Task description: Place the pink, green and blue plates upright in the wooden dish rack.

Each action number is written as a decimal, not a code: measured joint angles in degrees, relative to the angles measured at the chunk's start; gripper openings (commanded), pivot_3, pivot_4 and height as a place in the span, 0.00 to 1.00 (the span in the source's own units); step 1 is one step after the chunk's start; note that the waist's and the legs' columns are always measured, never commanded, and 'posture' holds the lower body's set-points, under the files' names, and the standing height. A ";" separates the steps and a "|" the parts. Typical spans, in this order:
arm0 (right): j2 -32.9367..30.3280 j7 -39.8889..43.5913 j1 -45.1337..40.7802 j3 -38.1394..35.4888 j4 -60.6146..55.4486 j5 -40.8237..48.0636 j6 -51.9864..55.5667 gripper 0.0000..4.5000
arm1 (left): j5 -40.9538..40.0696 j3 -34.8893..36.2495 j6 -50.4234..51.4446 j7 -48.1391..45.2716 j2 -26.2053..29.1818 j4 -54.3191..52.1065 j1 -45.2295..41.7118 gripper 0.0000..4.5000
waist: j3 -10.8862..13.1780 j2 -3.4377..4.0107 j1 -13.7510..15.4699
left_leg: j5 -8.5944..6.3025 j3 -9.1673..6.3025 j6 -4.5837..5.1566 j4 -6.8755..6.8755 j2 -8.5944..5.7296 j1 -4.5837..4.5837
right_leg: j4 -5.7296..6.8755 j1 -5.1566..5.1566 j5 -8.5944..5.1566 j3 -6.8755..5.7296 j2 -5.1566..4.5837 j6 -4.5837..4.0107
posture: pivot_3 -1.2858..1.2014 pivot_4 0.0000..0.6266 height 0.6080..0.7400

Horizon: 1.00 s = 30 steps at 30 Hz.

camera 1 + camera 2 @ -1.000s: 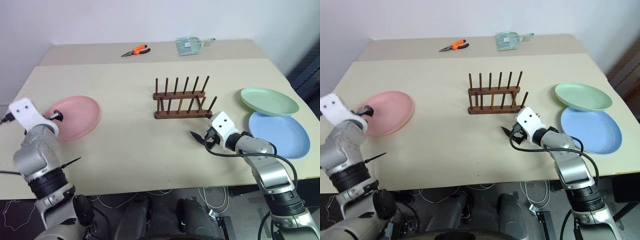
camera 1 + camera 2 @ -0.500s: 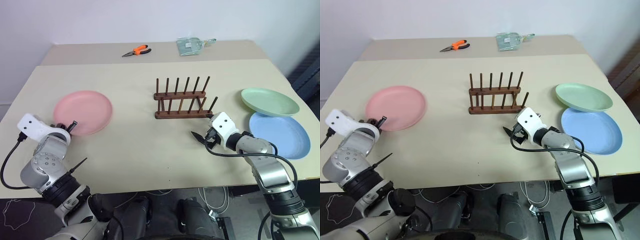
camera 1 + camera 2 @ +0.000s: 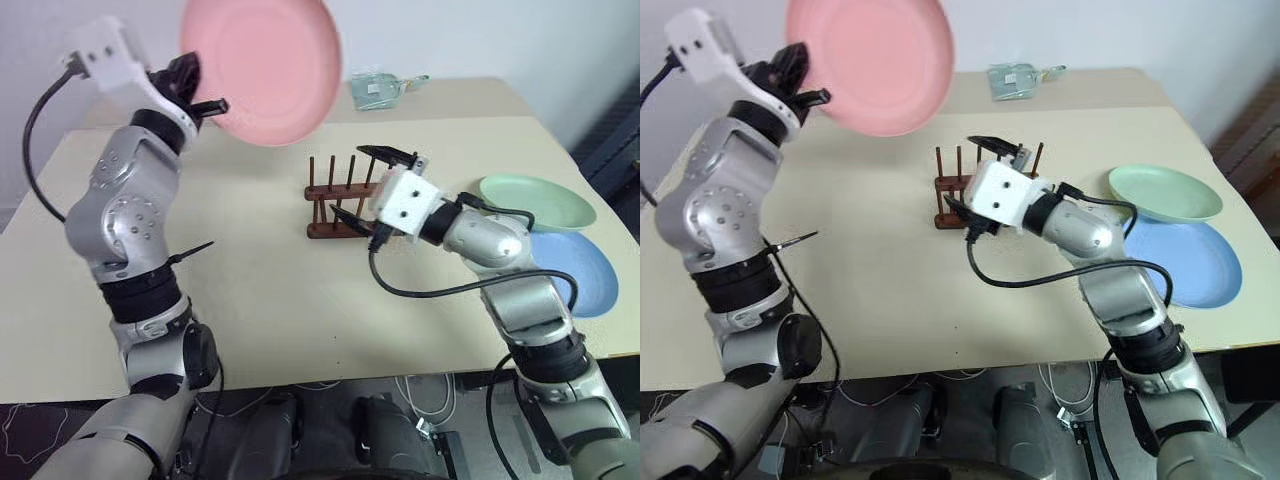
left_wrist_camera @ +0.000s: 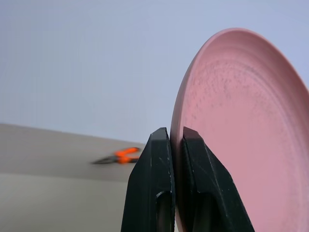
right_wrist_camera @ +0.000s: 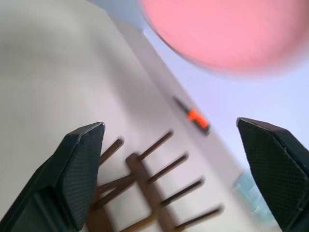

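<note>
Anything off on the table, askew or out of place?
Nothing damaged or spilled. Unrelated to the dishes: orange-handled pliers and a clear plastic packet lie at the far edge. The green plate overlaps the blue plate's rim. The dark wooden peg rack stands upright, empty.

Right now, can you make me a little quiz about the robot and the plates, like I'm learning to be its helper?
1. Which plate is up in the air?
2. True or false: the right fingers are pinching the blue plate.
3. How many plates stand in the rack?

Key
1. The pink plate, pinched at its rim by the left fingers.
2. False: the right fingers are spread wide above the rack, and the blue plate lies on the table by the green plate.
3. None.
</note>
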 measured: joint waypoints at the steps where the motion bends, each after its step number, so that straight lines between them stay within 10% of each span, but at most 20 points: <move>1: -0.04 -1.65 -1.85 0.78 2.67 -2.80 -1.45 1.00 | -0.36 -1.10 0.35 0.02 -0.80 -0.07 0.00 0.02 | 0.03 -0.03 0.03 | 0.02 0.00 -0.02 0.02 0.01 0.00 | 0.02 -0.02 0.00 0.00 0.01 0.00 | 0.52 0.24 0.84; 7: -3.11 -5.44 -4.31 3.56 11.11 -14.01 -9.99 0.82 | -2.50 -4.51 2.48 1.42 -4.72 -2.86 0.26 0.00 | 0.03 -0.04 0.16 | 0.03 0.00 -0.01 0.00 0.01 0.00 | -0.01 0.01 0.00 0.02 0.02 0.00 | 0.52 0.24 0.84; 15: -3.17 -6.38 -2.82 3.78 12.41 -19.93 -12.82 0.00 | -5.78 -4.65 5.37 2.05 -5.12 -4.85 3.19 0.08 | 0.04 -0.04 0.06 | 0.04 0.00 0.00 0.03 0.06 0.00 | 0.03 0.00 0.00 0.04 0.08 0.00 | 0.52 0.24 0.84; 24: -3.14 -7.52 -1.21 1.18 13.16 -21.01 -15.12 0.00 | -10.75 -1.64 4.19 3.09 -6.68 -3.77 4.29 0.99 | 0.05 -0.06 0.20 | 0.05 -0.02 -0.01 0.04 0.06 0.00 | 0.02 0.02 0.00 0.03 0.09 0.00 | 0.52 0.24 0.84; 30: -0.21 -4.01 4.43 -11.08 7.49 -2.82 -10.18 0.00 | -2.22 -4.51 -5.28 -2.40 8.29 0.49 8.94 0.99 | 0.05 -0.01 -0.36 | 0.04 0.02 0.00 -0.12 0.11 0.05 | 0.01 0.00 -0.01 0.09 0.13 -0.02 | 0.52 0.24 0.84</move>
